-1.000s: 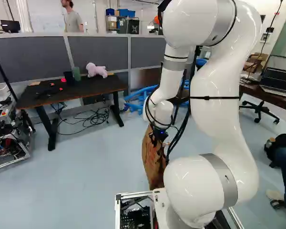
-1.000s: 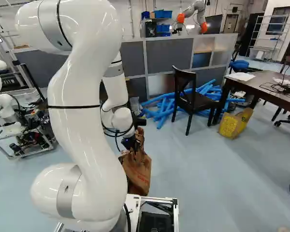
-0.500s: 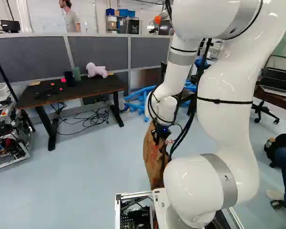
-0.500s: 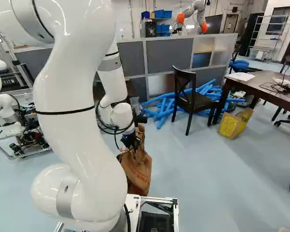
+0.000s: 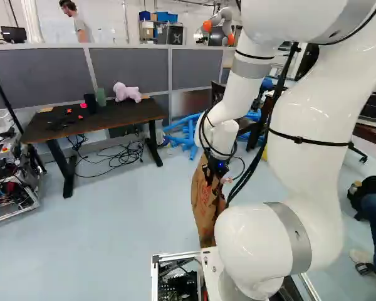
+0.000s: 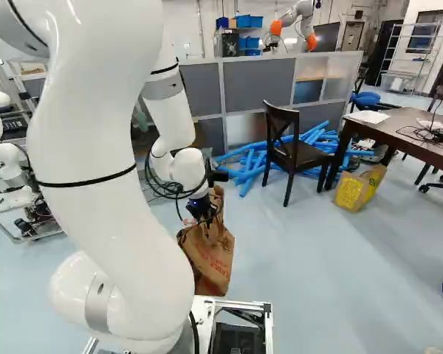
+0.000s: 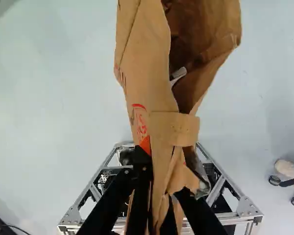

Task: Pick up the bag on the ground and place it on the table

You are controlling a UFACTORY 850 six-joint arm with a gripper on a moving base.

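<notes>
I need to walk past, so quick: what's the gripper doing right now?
Gripper: closed, holding the bag near its top.

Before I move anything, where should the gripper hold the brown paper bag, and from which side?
Probably the gathered paper at its top, from above, as the gripper has it: the brown paper bag opens upward, and that narrow bunch fits between the fingers, while the body is wider below.
</notes>
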